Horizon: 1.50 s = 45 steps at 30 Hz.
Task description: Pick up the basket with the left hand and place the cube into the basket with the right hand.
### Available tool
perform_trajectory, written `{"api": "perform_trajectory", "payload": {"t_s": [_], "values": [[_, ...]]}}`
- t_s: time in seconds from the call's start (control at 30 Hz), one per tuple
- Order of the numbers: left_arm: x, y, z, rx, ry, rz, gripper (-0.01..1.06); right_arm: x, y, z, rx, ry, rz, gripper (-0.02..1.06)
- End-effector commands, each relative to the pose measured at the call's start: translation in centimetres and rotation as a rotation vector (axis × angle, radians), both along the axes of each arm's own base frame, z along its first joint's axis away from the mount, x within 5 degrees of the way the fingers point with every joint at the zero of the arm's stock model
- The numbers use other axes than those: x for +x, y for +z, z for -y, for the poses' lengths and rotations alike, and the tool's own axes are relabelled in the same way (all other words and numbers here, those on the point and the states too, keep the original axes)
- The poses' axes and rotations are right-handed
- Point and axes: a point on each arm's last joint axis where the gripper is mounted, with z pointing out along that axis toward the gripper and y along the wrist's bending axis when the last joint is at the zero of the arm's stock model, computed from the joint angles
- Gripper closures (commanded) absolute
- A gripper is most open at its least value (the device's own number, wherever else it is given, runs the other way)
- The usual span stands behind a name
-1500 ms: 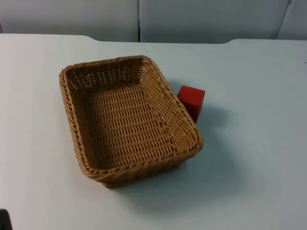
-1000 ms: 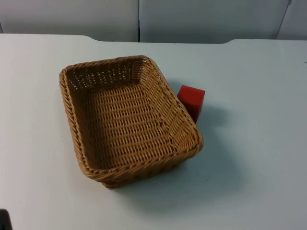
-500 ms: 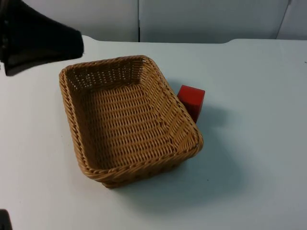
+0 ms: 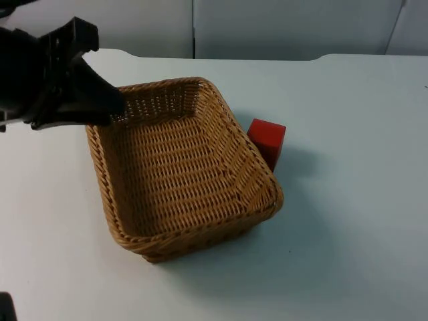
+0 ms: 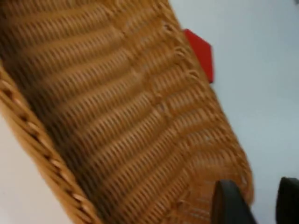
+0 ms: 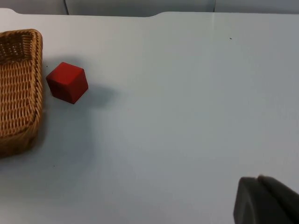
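A tan wicker basket [image 4: 194, 238] sits on the white table with nothing in it. A red cube [image 4: 267, 139] rests on the table right against the basket's right wall. My left gripper [image 4: 100, 67] hangs open over the basket's far left corner and holds nothing. In the left wrist view its fingertips [image 5: 229, 205] stand above the woven basket [image 5: 37, 135], with the cube [image 5: 201, 53] beyond the rim. My right gripper [image 6: 261, 200] waits off to the right, well away from the cube [image 6: 67, 82] and the basket [image 6: 21, 84].
The white table top [image 4: 348, 221] stretches bare to the right of and in front of the basket. A grey partition wall [image 4: 281, 27] closes the far edge.
The left arm has come in from the upper left and moved down and right to the basket's far left corner. Basket and cube have not moved.
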Motion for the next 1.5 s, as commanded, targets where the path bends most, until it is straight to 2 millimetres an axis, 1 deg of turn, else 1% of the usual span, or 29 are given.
{"api": "perform_trajectory", "payload": {"t_s": [0.0,0.03,0.07,0.1,0.2,0.23,0.27,0.37,0.4,0.53,0.57,0.73,0.77,0.93,0.97,1.03,1.07,1.1,1.13,1.17,1.2,1.23,1.3,1.33,1.47], "values": [[1.1,0.3,-0.5,0.045,0.052,0.004,0.56,0.1,0.0,0.0,-0.002,-0.006,0.009,1.05],[1.6,0.5,-0.7,0.061,0.089,0.005,0.49,0.1,0.0,0.0,-0.002,-0.006,0.009,1.05],[1.6,0.5,-0.7,0.061,0.089,0.005,0.49,0.1,0.0,0.0,-0.002,-0.006,0.009,1.05],[2.6,0.6,-1.0,0.095,0.122,0.014,0.43,0.1,0.0,0.0,-0.002,-0.006,0.009,1.05],[4.0,0.6,-1.0,0.134,0.12,0.018,0.43,0.1,0.0,0.0,-0.002,-0.006,0.009,1.05],[4.0,0.6,-1.0,0.134,0.12,0.018,0.43,0.1,0.0,0.0,-0.002,-0.006,0.009,1.05],[4.4,0.3,-1.0,0.138,0.123,0.006,0.43,0.1,0.0,0.0,-0.002,-0.006,0.009,1.05],[5.3,-1.4,-1.0,0.174,0.111,-0.05,0.43,0.1,0.0,0.0,-0.002,-0.006,0.009,1.05],[5.3,-1.4,-1.0,0.174,0.111,-0.05,0.43,0.1,0.0,0.0,-0.002,-0.006,0.009,1.05],[5.7,-4.5,-1.1,0.209,0.102,-0.162,0.43,0.1,0.0,0.0,-0.002,-0.006,0.009,1.05],[5.7,-4.5,-1.1,0.209,0.102,-0.162,0.43,0.1,0.0,0.0,-0.002,-0.006,0.009,1.05],[5.8,-7.1,-1.1,0.221,0.091,-0.232,0.43,0.1,0.0,0.0,-0.002,-0.006,0.009,1.05],[5.8,-7.1,-1.1,0.221,0.091,-0.232,0.43,0.1,0.0,0.0,-0.002,-0.006,0.009,1.05],[5.7,-9.1,-1.1,0.22,0.096,-0.292,0.43,0.1,0.0,0.0,-0.002,-0.006,0.009,1.05],[5.7,-9.1,-1.1,0.22,0.096,-0.292,0.43,0.1,0.0,0.0,-0.002,-0.006,0.009,1.05],[5.7,-9.8,-1.0,0.215,0.102,-0.313,0.44,0.1,0.0,0.0,-0.002,-0.006,0.009,1.05],[5.7,-10.0,-1.0,0.212,0.104,-0.32,0.47,0.1,0.0,0.0,-0.002,-0.006,0.009,1.05],[5.8,-10.3,-1.0,0.213,0.106,-0.322,0.55,0.1,0.0,0.0,-0.002,-0.006,0.009,1.05],[5.9,-10.3,-1.0,0.214,0.111,-0.321,0.69,0.1,0.0,0.0,-0.002,-0.006,0.009,1.05],[5.9,-10.3,-1.0,0.214,0.111,-0.321,0.69,0.1,0.0,0.0,-0.002,-0.006,0.009,1.05],[6.0,-10.3,-1.0,0.21,0.108,-0.318,0.85,0.1,0.0,0.0,-0.002,-0.006,0.009,1.05],[6.3,-10.1,-0.9,0.207,0.103,-0.31,1.05,0.1,0.0,0.0,-0.002,-0.006,0.009,1.05],[6.9,-9.2,-0.5,0.178,0.07,-0.3,1.05,0.1,0.0,0.0,-0.002,-0.006,0.009,1.05],[6.9,-9.2,-0.5,0.178,0.07,-0.3,1.05,0.1,0.0,0.0,-0.002,-0.006,0.009,1.05],[8.2,-7.0,0.2,0.094,0.026,-0.333,1.05,0.1,0.0,0.0,-0.002,-0.006,0.009,1.05]]}}
